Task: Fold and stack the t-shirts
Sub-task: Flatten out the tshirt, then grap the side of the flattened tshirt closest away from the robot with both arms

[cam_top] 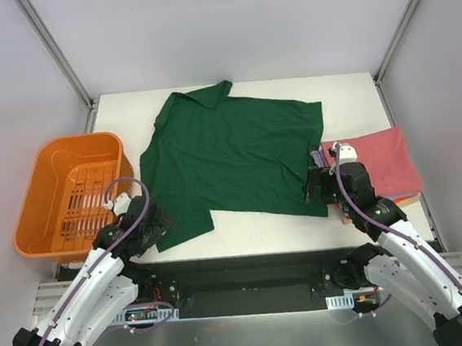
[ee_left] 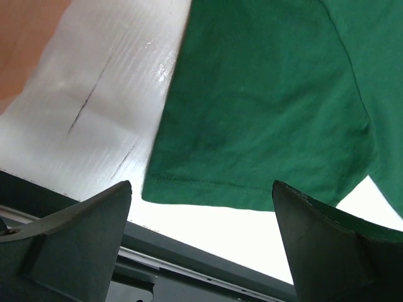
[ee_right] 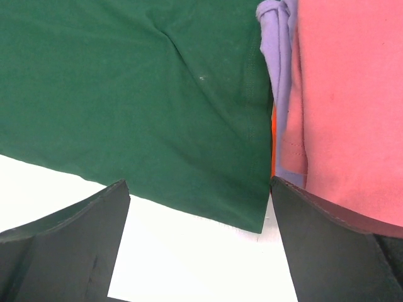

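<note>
Near edge first: the dark green t-shirt lies spread flat on the table, short sleeves out, collar at the far-left end, a few soft creases. The L gripper is at the shirt's near-left hemmed corner, jaws spread wide w/ nothing pinched; on the L wrist cam the stitched hem runs between the fingers. The R gripper is at the near-right corner, also wide apart and holding nothing. Just right of that corner I've got the folded stack: pink-red shirt on top, lavender shirt poking out the left side, and a thin sliver of orange shirt under them. The white table is scuffed on the L side. Pale walls and metal frame posts at the back. The orange basket sits off the table's L edge, slotted floor showing.
</note>
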Robot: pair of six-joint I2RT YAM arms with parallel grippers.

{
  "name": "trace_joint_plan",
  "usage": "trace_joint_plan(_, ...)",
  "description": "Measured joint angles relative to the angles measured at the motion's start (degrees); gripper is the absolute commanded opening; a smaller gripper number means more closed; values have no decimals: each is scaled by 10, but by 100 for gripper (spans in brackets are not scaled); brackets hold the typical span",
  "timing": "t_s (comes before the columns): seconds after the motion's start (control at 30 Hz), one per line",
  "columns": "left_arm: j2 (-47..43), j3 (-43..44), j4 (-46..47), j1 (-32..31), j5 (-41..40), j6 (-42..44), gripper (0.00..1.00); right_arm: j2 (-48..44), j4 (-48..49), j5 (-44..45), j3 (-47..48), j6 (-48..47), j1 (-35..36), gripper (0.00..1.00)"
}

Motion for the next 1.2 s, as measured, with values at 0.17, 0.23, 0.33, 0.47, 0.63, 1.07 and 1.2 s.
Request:
trace_joint_plan(0.17, 2, -3, 5, 0, -14, -30, 75, 18, 0, -7, 0, 0, 0, 96)
trace_joint_plan(0.23, 6, -7, 10, 0, -17, -34, 73, 22, 0, -9, 0, 0, 0, 96)
trace_joint_plan(0.33, 14, -8, 16, 0, -15, -35, 72, 25, 0, -9, 0, 0, 0, 96)
trace_joint_plan(0.47, 23, -7, 24, 0, -13, -35, 73, 25, 0, -9, 0, 0, 0, 96)
trace_joint_plan(0.63, 83, 24, 14, -19, -5, -39, 75, 26, 0, -8, 0, -1, 0, 96)
trace_joint_plan(1.07, 201, 109, -47, -106, -33, -78, 75, 37, 0, -9, 0, -5, 0, 96)
trace_joint_plan(1.2, 206, 103, -83, -130, -47, -112, 70, 38, 0, -8, 0, -5, 0, 96)
